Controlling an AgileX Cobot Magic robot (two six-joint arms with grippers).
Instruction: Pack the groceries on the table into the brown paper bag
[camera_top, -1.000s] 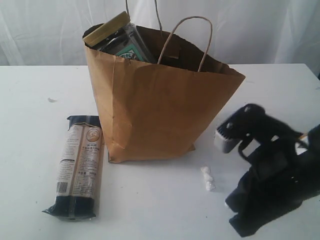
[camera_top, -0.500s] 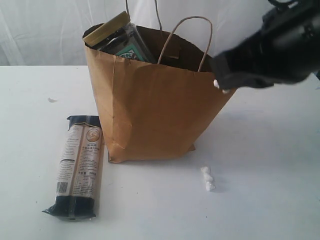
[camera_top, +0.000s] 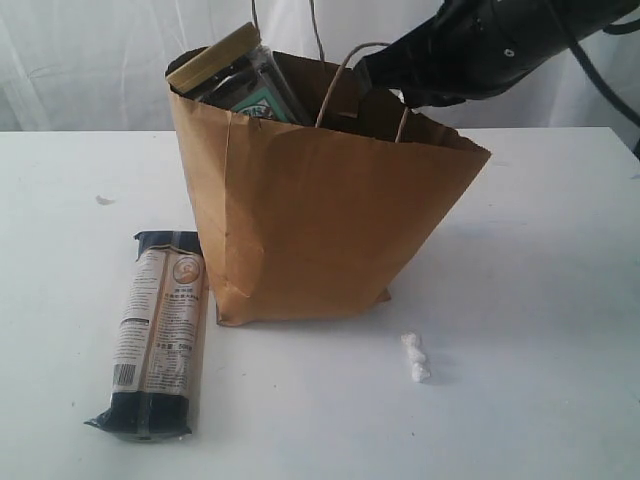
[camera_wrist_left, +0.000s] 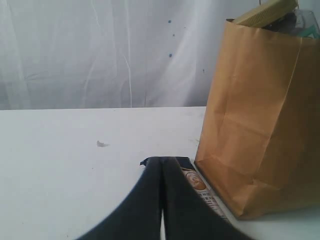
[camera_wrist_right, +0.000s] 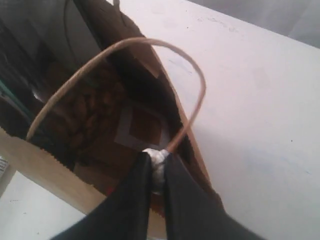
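Risen over the brown paper bag (camera_top: 320, 220), right fingers (camera_wrist_right: 132, 200) pinch a white lump (camera_wrist_right: 158, 167) by its handle (camera_wrist_right: 145, 39).

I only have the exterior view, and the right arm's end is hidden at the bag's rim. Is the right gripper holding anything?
Observer: Yes. The right wrist view shows the right gripper shut on a small whitish item, at the open mouth of the brown paper bag, next to the base of a loop handle.
Operator: What's inside, below it?
Observer: Brown lumpy contents. I can't identify them.
Operator: And the left gripper? It's outside my view.
Observer: The left gripper is shut and empty, well above the table, back from the long packet.
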